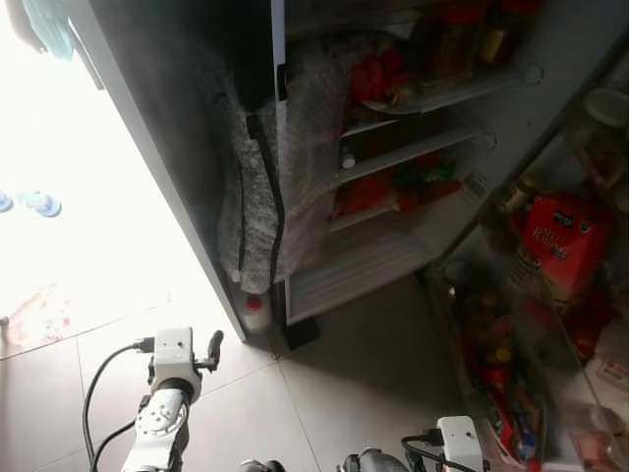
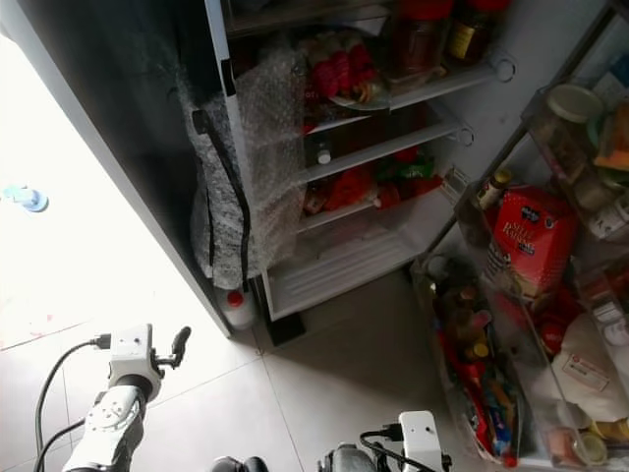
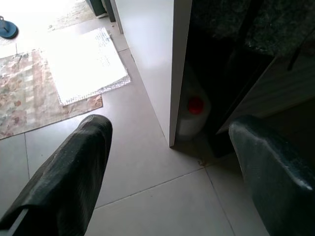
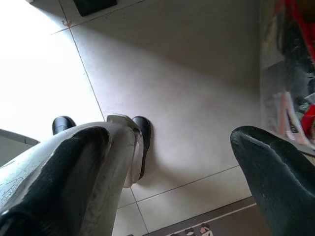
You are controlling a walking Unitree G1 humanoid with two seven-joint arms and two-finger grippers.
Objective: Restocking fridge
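The fridge [image 1: 393, 258] stands open ahead of me, its shelves [image 2: 385, 147] holding red packets and jars. Its open door [image 2: 590, 324] on the right carries a red box [image 2: 529, 244], bottles and several small packets. My left gripper [image 3: 170, 130] hangs low at the left near the fridge's bottom corner, open with nothing between its fingers. My right gripper [image 4: 170, 137] points down at the floor tiles, open and holding nothing. The left arm [image 1: 162, 413] and right arm [image 1: 457, 442] show at the bottom edge.
A bubble-wrap bag [image 1: 275, 187] with a black strap hangs over the fridge's left edge. A white jug with a red cap [image 3: 194, 110] stands on the floor at the fridge's base. A patterned rug [image 3: 29, 93] and a white mat [image 3: 83, 64] lie to the left. My foot [image 4: 141, 142] is below.
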